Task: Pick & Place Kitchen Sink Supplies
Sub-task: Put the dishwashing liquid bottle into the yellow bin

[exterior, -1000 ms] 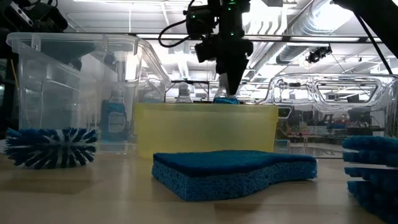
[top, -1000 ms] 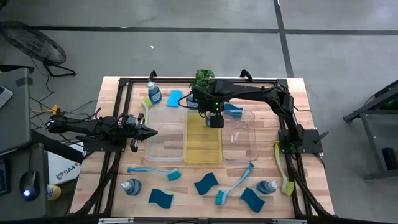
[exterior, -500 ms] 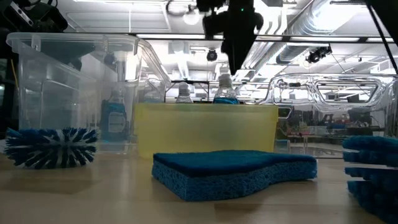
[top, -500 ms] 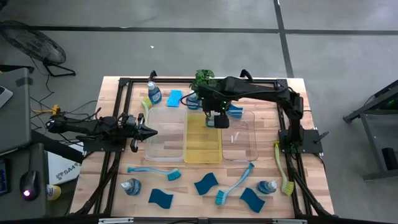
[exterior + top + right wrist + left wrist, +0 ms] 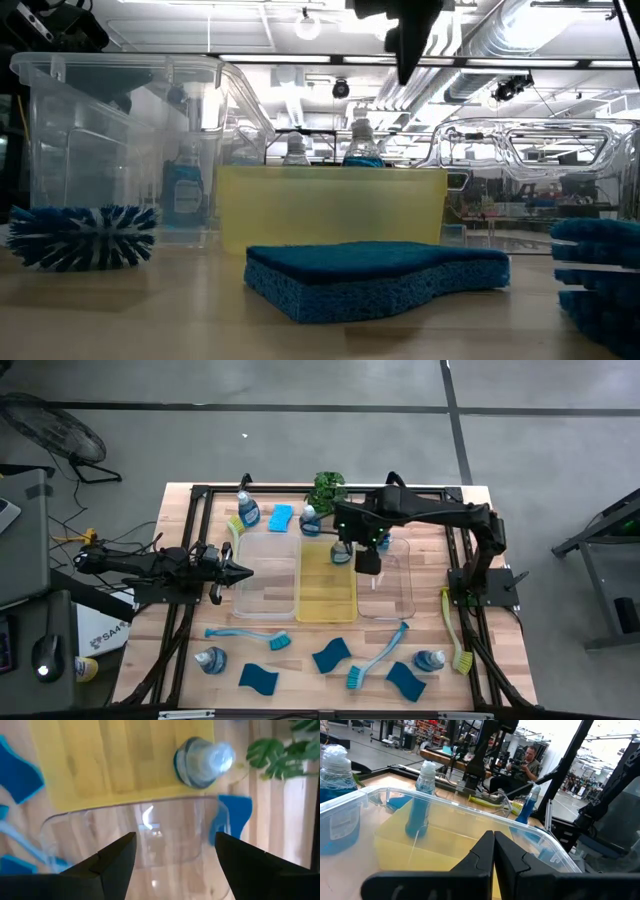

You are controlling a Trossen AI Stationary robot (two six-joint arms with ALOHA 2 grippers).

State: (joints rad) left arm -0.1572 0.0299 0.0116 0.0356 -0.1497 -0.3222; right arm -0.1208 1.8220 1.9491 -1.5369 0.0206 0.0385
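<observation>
My right hand [image 5: 367,561] hangs above the counter [image 5: 185,645], over the seam between the yellow tray [image 5: 326,582] and the clear tray on the right [image 5: 386,585]. Its fingers [image 5: 112,856] are spread wide apart with nothing between them. Below it in the right wrist view, a soap bottle [image 5: 202,762] stands upright inside the yellow tray, at its far right corner, with the potted plant [image 5: 282,754] beyond; a blue sponge [image 5: 231,816] lies behind the far wall of the clear tray.

My left hand [image 5: 238,571] waits at the left edge of the left clear tray [image 5: 267,575], fingers [image 5: 507,854] pressed together, empty.

From above, the far-left corner holds another soap bottle [image 5: 247,510] with a yellow-green brush [image 5: 233,526] beside it and a lighter blue sponge [image 5: 281,517] just to its right. Along the near edge I see a blue brush [image 5: 250,635], a soap bottle standing upright [image 5: 211,659], a sponge [image 5: 259,679], a second sponge [image 5: 331,656], a brush [image 5: 375,658], a third sponge [image 5: 405,680] and another bottle [image 5: 430,660]. A yellow-green brush [image 5: 453,630] lies along the right side, near the right arm's base
</observation>
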